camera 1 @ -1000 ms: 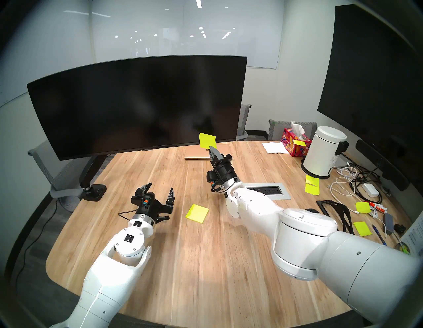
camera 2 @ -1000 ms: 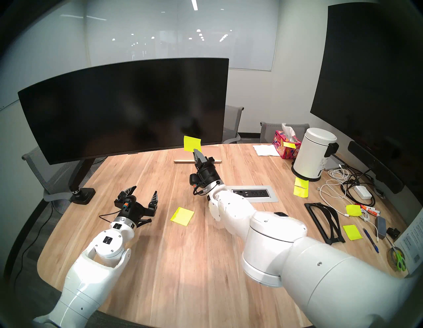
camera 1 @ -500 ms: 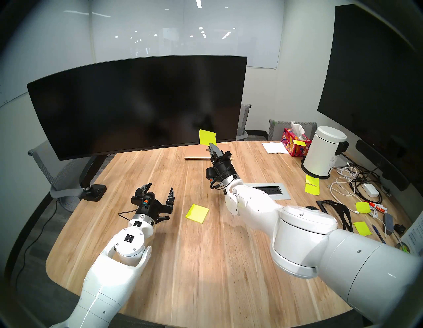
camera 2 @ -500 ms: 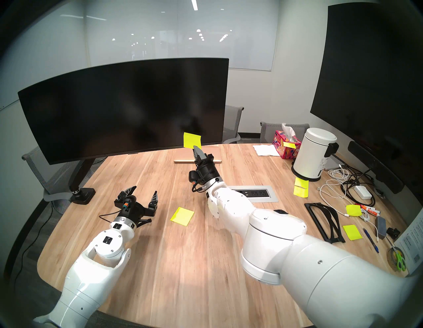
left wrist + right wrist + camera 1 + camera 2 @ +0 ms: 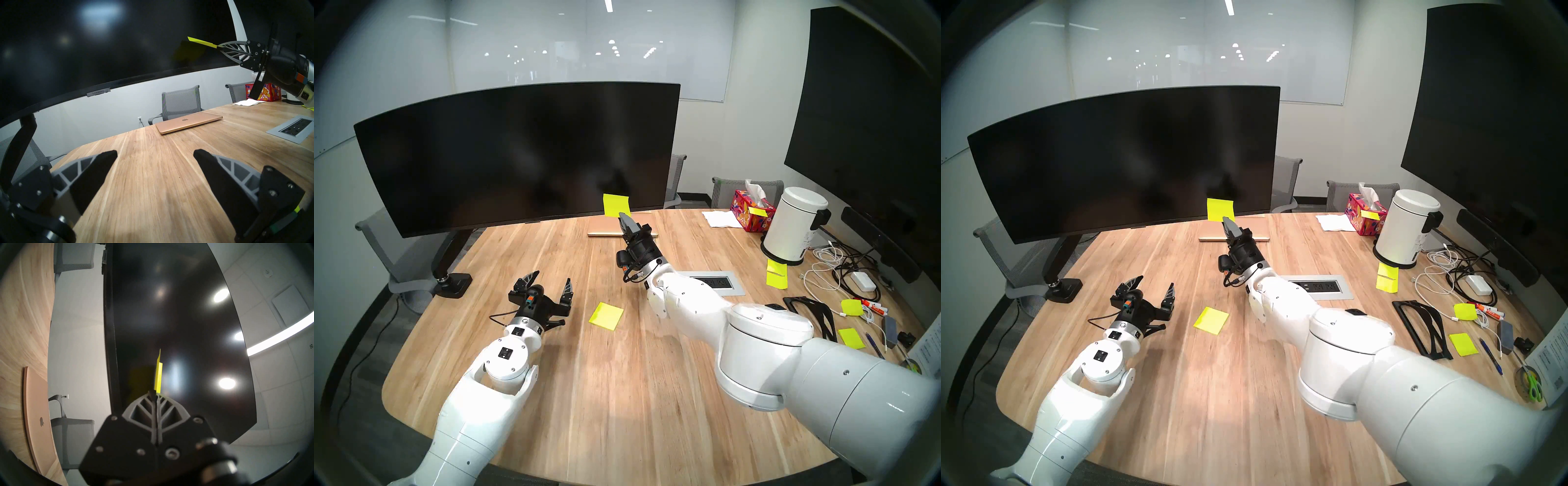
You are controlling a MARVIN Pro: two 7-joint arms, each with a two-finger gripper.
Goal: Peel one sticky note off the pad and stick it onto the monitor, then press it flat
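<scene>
My right gripper (image 5: 622,215) is shut on the lower edge of a neon yellow-green sticky note (image 5: 615,204), held upright in front of the lower right part of the curved black monitor (image 5: 517,152). In the right wrist view the sticky note (image 5: 158,374) shows edge-on, a little off the monitor (image 5: 169,319), with its reflection in the glass. The pad (image 5: 606,315) lies flat on the wooden table (image 5: 585,390) between my arms. My left gripper (image 5: 551,280) hovers open and empty left of the pad, low over the table.
A closed rose-gold laptop (image 5: 609,229) lies under the monitor's right end. A power socket panel (image 5: 714,282) is set into the table. At right are a tissue box (image 5: 751,210), a white bin (image 5: 795,225), cables, pens and loose yellow notes (image 5: 776,275). A large wall screen (image 5: 873,118) hangs at right.
My right gripper has carried the sticky note a little to the left and slightly up, closer to the monitor. The left arm and the pad have not moved.
</scene>
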